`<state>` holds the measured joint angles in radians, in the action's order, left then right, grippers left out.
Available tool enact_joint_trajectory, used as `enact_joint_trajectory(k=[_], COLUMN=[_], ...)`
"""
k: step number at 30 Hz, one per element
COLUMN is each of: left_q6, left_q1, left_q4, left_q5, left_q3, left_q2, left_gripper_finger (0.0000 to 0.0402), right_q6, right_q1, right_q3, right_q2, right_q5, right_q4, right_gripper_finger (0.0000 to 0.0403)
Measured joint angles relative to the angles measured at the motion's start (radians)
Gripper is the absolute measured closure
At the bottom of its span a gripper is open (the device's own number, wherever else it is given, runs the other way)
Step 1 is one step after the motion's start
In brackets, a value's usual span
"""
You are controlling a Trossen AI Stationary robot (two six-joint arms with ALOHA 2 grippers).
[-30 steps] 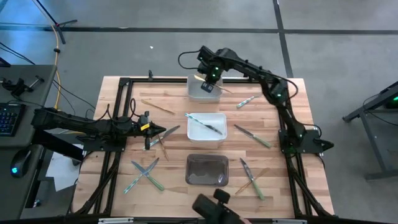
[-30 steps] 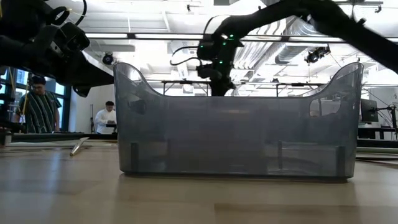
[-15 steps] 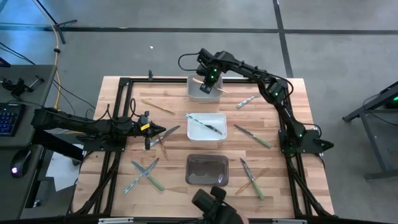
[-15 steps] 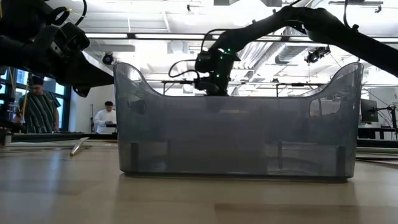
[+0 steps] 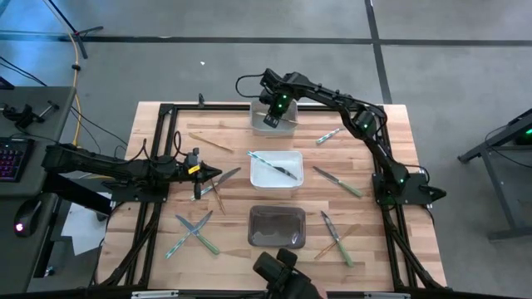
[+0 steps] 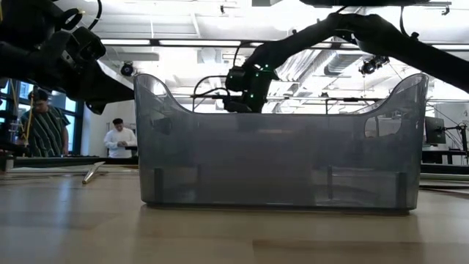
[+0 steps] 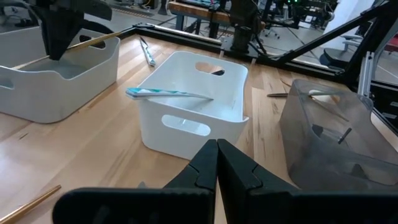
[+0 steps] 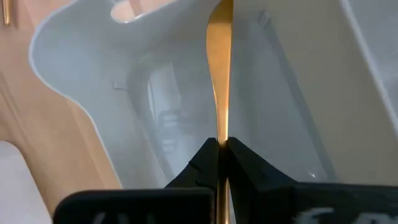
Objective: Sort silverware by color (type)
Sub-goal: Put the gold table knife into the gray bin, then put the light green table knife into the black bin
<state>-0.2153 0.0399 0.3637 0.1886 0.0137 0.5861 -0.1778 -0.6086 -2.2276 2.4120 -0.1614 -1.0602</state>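
Wooden table (image 5: 166, 149), framed by dark rails, under both arms. Three bins in a row down the middle: far white bin (image 5: 287, 126), middle white bin (image 5: 291, 174) holding a blue-handled piece (image 7: 168, 93), near smoky grey bin (image 6: 278, 158). Right gripper (image 8: 222, 146) over the far white bin, jaws clamped on a tan wood-coloured utensil (image 8: 221, 74). Left gripper (image 7: 216, 163) held well above the table's left side, jaws together, nothing held. Remaining silverware (image 5: 339, 182) scattered on the wood around the bins
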Motion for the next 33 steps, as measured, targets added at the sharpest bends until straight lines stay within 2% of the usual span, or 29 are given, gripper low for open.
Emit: enact_joint_trajectory(k=[4,10,16,19,25,29,33], left_q6=[0.000,0.001,0.035,0.036,0.037,0.026,0.034], left_q1=[0.000,0.000,0.000,0.000,0.000,0.000,0.000], left_q4=[0.000,0.000,0.000,0.000,0.000,0.000,0.000], left_q5=[0.000,0.004,0.005,0.005,0.005,0.005,0.005], left_q3=[0.000,0.000,0.000,0.000,0.000,0.000,0.000], left_q2=[0.000,0.000,0.000,0.000,0.000,0.000,0.000], left_gripper_finger=[0.0401,0.0401,0.0401,0.0401,0.0401,0.0401,0.0401], right_q6=[0.001,-0.003,-0.033,-0.078,-0.146,-0.143,-0.124], right_q1=[0.000,0.000,0.003,0.010,0.015,0.011,0.018], right_q3=[0.000,-0.018,-0.131,-0.089,-0.088,-0.064,0.140], right_q2=[0.003,0.004,0.002,-0.069,-0.178,-0.183,-0.191], right_q5=[0.000,0.001,0.006,0.023,0.016,-0.033,-0.076], right_q4=[0.004,0.001,-0.019,0.013,0.021,0.078,0.312], right_gripper_finger=[0.0381,0.0325,0.0295,0.0312,0.0395,0.0398,0.0402])
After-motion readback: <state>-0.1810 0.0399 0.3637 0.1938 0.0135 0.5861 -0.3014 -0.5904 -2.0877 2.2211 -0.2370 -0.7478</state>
